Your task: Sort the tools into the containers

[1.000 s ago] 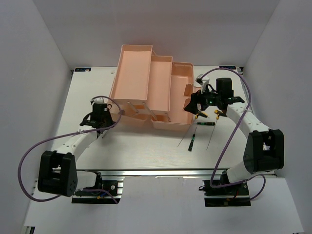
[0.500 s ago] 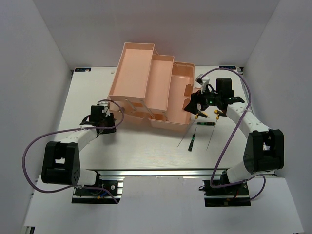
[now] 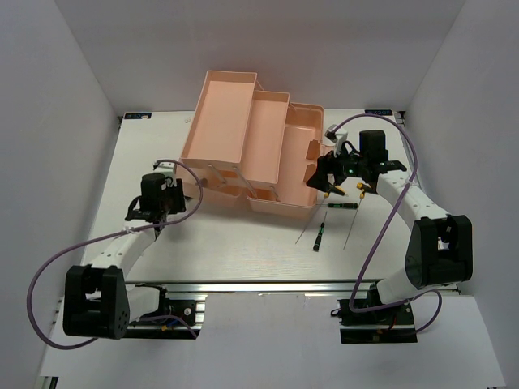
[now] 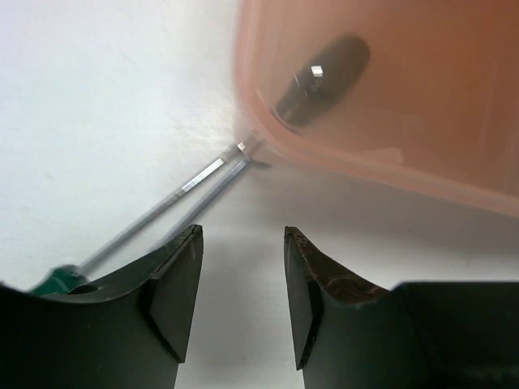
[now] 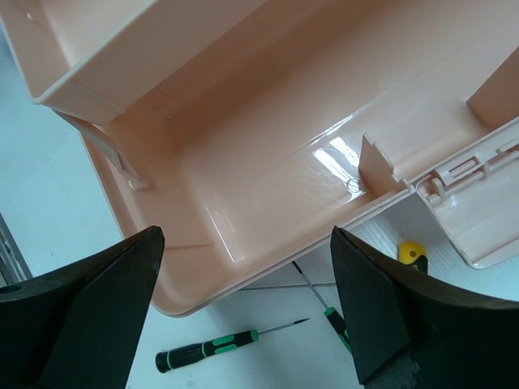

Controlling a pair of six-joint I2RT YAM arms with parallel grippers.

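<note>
Left wrist view: my left pincer [image 4: 242,243] stands open and empty; just ahead and left of it a screwdriver [image 4: 162,204] lies, tip at the toolbox [image 4: 389,121].

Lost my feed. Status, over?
Left pincer open, empty, by green-handled metal-shafted screwdriver. Right pincer open, empty, over salmon-pink plastic toolbox. Screwdriver tip at toolbox wall.

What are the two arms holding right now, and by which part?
Nothing. The left tool is open over the table, a screwdriver lying ahead of it; the right tool is open and empty above the toolbox.
</note>
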